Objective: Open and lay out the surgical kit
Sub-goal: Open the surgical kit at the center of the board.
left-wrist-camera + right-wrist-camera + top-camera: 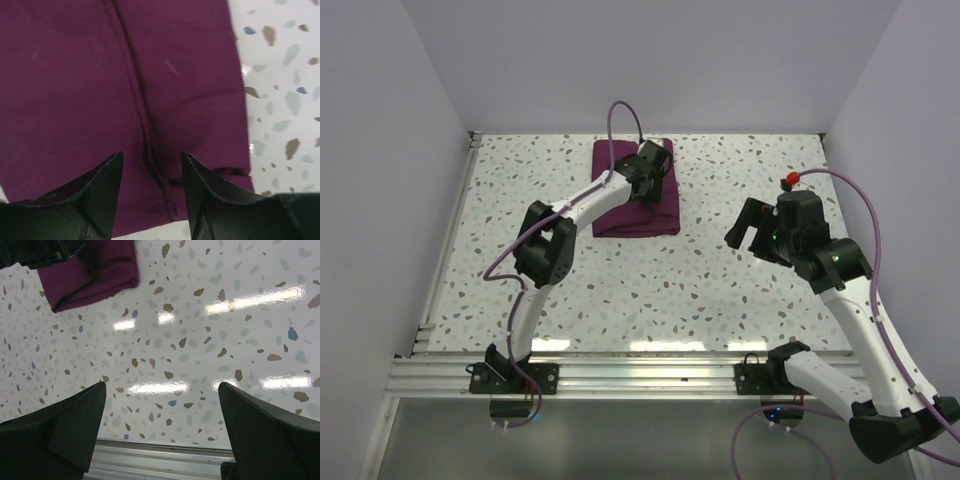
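Note:
The surgical kit shows as a folded dark purple cloth bundle (635,215) lying at the back middle of the speckled table. My left gripper (650,170) hangs over the bundle's middle, toward its right side. In the left wrist view the cloth (75,90) fills most of the frame. There my left gripper (151,160) stands open, its fingers astride a raised fold seam (145,125) without pinching it. My right gripper (748,228) hovers wide open above bare table to the right of the bundle. In the right wrist view my right gripper (162,387) holds nothing, and a corner of the cloth (90,275) lies at the upper left.
An aluminium rail (640,365) runs along the table's near edge and also shows as the rail (165,460) below my right fingers. White walls enclose the table on the left, back and right. Purple cables loop over both arms.

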